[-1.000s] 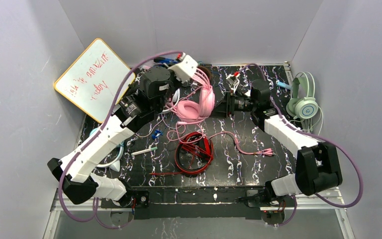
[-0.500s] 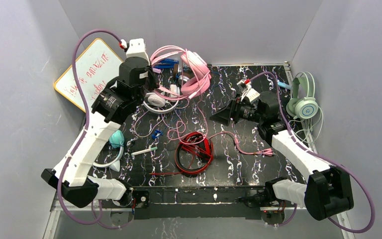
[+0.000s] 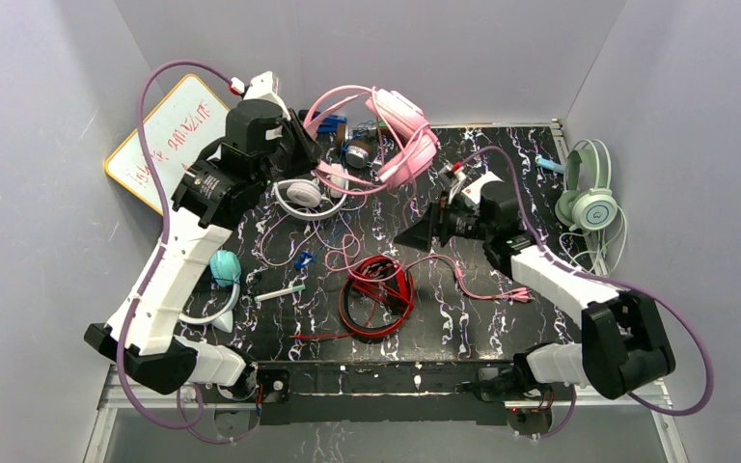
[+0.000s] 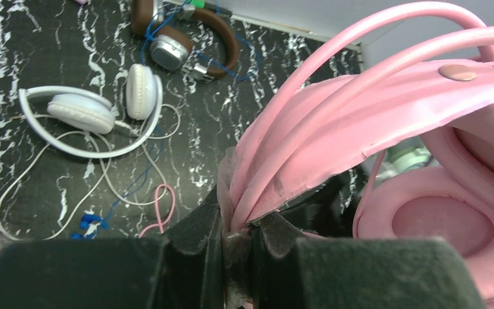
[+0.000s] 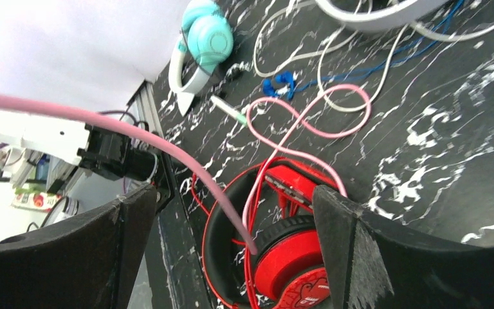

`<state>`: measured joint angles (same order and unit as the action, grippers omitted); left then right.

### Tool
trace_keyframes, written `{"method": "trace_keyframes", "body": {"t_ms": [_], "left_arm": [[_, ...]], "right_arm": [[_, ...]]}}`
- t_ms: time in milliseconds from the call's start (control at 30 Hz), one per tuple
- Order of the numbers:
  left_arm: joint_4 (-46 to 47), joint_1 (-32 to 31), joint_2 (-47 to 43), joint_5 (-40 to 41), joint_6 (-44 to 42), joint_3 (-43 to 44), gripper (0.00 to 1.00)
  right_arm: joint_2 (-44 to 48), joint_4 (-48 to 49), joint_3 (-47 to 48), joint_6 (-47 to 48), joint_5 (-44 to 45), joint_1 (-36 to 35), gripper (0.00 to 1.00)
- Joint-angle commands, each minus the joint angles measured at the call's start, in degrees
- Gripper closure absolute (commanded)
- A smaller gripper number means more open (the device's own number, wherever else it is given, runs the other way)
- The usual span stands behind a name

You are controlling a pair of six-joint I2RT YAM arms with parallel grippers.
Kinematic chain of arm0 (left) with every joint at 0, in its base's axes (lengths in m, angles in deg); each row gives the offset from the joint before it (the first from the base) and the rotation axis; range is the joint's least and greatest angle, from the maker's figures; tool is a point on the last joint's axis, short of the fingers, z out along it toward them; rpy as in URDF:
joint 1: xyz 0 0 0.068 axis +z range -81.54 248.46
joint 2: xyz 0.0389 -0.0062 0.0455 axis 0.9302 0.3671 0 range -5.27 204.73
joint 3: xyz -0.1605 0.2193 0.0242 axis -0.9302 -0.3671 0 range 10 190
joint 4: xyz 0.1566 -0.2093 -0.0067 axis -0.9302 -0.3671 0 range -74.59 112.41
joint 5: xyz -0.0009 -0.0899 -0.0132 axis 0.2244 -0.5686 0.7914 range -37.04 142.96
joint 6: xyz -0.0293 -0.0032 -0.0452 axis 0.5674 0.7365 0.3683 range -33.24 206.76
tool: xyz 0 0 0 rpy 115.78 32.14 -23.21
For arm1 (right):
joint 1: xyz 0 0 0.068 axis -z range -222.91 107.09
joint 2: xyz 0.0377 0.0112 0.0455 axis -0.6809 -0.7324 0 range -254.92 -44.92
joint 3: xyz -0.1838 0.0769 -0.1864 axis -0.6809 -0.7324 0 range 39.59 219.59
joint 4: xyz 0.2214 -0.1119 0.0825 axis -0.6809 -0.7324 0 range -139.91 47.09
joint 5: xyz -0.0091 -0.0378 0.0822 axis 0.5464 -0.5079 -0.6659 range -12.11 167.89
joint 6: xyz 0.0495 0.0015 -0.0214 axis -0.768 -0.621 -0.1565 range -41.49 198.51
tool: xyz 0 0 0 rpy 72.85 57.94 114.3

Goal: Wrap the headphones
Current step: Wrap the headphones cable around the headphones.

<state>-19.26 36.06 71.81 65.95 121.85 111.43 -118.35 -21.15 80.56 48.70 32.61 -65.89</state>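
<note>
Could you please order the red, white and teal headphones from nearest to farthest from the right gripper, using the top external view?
From the right gripper:
1. red headphones, just left, toward the near edge.
2. white headphones, farther left, toward the back.
3. teal headphones, farthest left.

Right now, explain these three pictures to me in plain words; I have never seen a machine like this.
This is two robot arms bolted at the near edge of a black marbled table. The wide picture comes from a camera fixed above. The other two come from cameras on each wrist, looking past that arm's own fingers. The left gripper is shut on the headband of the pink headphones, lifted off the table. The right gripper is open, and the pink cord runs between its fingers ungripped. On the table lie red headphones, white headphones, brown headphones and a teal pair. A mint green pair sits at the right edge.
</note>
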Motion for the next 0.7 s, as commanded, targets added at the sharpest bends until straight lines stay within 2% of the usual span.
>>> {"method": "trace_keyframes", "body": {"t_ms": [0,100,267,533,667], "left_arm": [[3.64,0.32,-2.03,-2.58,5.4,5.72,1.0],[2.07,0.32,-0.93,-2.36,5.9,7.95,1.0],[2.22,0.32,0.79,-3.85,7.79,10.17,1.0],[2.15,0.32,4.12,-5.77,9.53,13.15,1.0],[1.22,0.32,4.48,-5.51,9.65,13.62,1.0]], "right_arm": [[-2.21,7.62,-3.47,-0.55,4.88,-4.35,0.02],[-2.24,12.22,-6.79,-2.39,9.9,-5.09,0.02],[-3.39,22.06,-11.34,-6.27,9.83,-6.52,0.12],[-8.93,32.15,-13.34,-7.17,12.05,-12.04,0.12],[-12.39,36.11,-12.08,-7.93,11.81,-12.52,0.26]]}}
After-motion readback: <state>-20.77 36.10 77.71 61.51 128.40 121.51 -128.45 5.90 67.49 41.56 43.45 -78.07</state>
